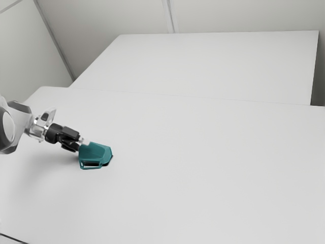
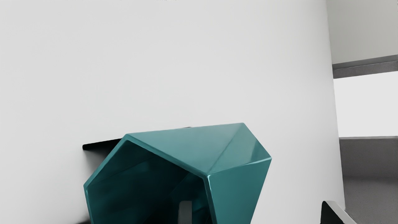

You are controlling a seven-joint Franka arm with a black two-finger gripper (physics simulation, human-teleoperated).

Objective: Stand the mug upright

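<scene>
Mug on its side on the table, one wall between wide-spread, empty fingers.

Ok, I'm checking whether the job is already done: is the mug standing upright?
No, the wrist view shows the teal mug lying on its side, its open mouth turned toward the gripper.

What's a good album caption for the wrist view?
A faceted teal mug lies tipped on a white table, one robot fingertip at its mouth.
</scene>
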